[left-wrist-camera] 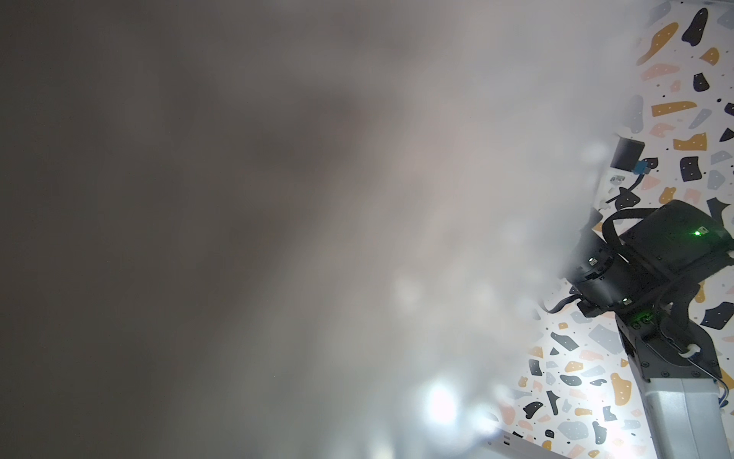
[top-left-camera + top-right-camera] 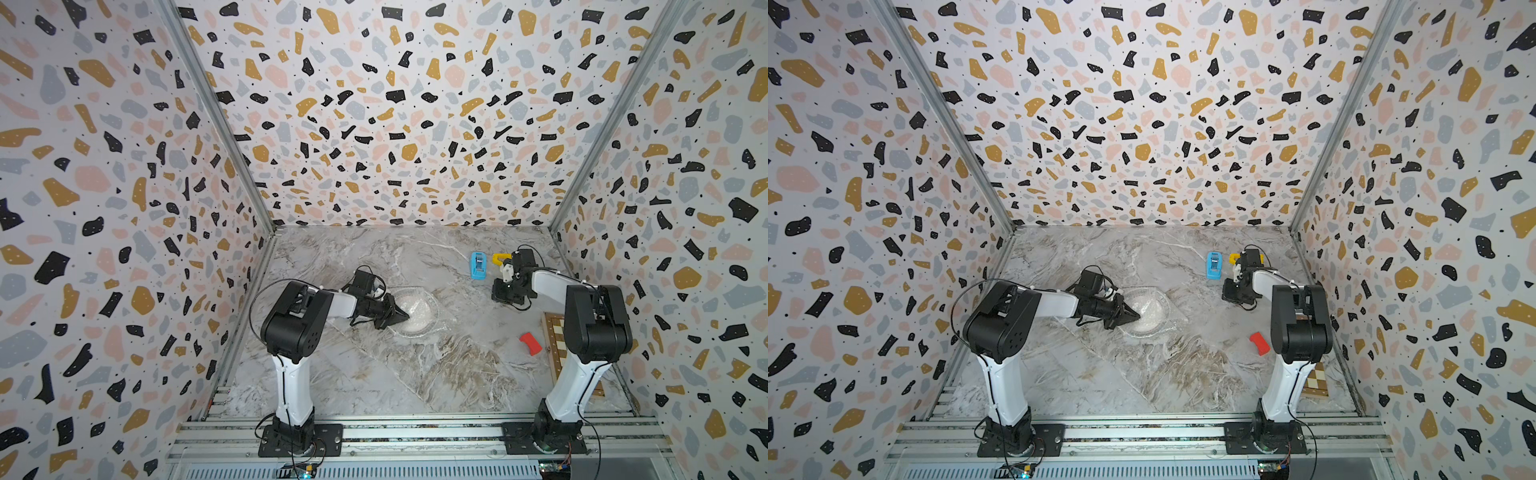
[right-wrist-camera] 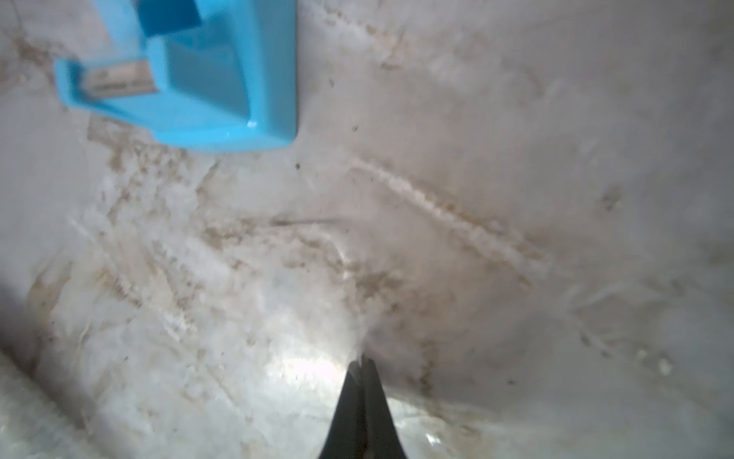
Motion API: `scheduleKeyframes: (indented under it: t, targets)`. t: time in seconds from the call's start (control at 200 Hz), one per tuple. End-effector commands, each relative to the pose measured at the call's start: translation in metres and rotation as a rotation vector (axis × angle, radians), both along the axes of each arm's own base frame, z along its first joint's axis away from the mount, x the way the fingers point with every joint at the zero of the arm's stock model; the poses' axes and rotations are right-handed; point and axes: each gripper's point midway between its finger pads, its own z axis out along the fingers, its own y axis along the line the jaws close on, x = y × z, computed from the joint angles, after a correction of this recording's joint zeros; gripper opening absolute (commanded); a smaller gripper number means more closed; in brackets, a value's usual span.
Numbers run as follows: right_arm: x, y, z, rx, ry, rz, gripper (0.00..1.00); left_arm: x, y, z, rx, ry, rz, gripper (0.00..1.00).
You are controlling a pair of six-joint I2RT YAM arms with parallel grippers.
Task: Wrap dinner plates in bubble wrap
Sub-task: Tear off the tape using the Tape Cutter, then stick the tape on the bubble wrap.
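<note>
**Item inspected:** one round dinner plate (image 2: 419, 312), showing only as a pale disc under film. It lies flat near the middle of the grey-and-brown marble-patterned tabletop (image 2: 332, 257). The large sheet of clear dimpled bubble wrap (image 2: 399, 357) lies over and around it, set at an angle with one corner toward the front.

**Left gripper** (image 2: 405, 318): the fingers are drawn together to a point at the plate's edge nearest that arm, apparently touching the film. I cannot tell whether a fold is nipped between them, as the left wrist view is fogged by film close to the lens.

**Right gripper** (image 3: 362, 363): the fingertips are closed with nothing visibly held. It hangs over the table near the sky-blue plastic tape dispenser (image 2: 478, 265), well apart from the plate.

**Handling, in my judgement:**
- The plate is stiff, weighty, breakable and slick under plastic, so it is better pinned flat than lifted.
- The wrap is light, limp and springy, and likely to unfold once released. Take it at a free edge or corner.

**Surroundings:**
- The tabletop is smooth and hard.
- A small yellow plastic piece (image 2: 500, 258) sits just beside the dispenser.
- A red plastic piece (image 2: 530, 343) lies near the brown-and-cream checkered board (image 2: 555, 332).
- Terrazzo-patterned walls (image 2: 395, 124) close three sides.
</note>
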Motion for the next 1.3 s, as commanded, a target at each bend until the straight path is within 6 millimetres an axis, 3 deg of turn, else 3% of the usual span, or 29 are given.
scheduleKeyframes:
  t: [0.0,0.1,0.23,0.4,0.546,0.806,1.136,1.297]
  targets:
    - [-0.008,0.035,0.058,0.147,-0.068,0.115,0.00,-0.014,0.033,-0.053,0.202,0.120,0.084,0.11]
    - [-0.016,0.066,0.083,0.200,-0.090,0.192,0.00,-0.015,0.033,-0.053,0.206,0.117,0.083,0.12]
    - [-0.038,0.114,0.100,0.270,-0.078,0.303,0.00,-0.014,0.031,-0.049,0.210,0.101,0.082,0.12]
    - [-0.076,0.179,0.107,0.417,-0.027,0.415,0.00,-0.013,0.029,-0.044,0.214,0.078,0.079,0.12]
    - [-0.105,0.220,0.104,0.508,0.038,0.480,0.00,-0.014,0.027,-0.041,0.217,0.064,0.077,0.12]
    - [-0.128,0.249,0.089,0.505,0.108,0.544,0.00,-0.015,0.025,-0.038,0.225,0.046,0.073,0.12]
    - [-0.112,0.274,0.116,0.571,0.053,0.618,0.00,-0.018,0.023,-0.040,0.222,0.053,0.069,0.12]
    - [-0.110,0.279,0.115,0.595,0.064,0.638,0.00,-0.019,0.023,-0.041,0.220,0.056,0.069,0.12]
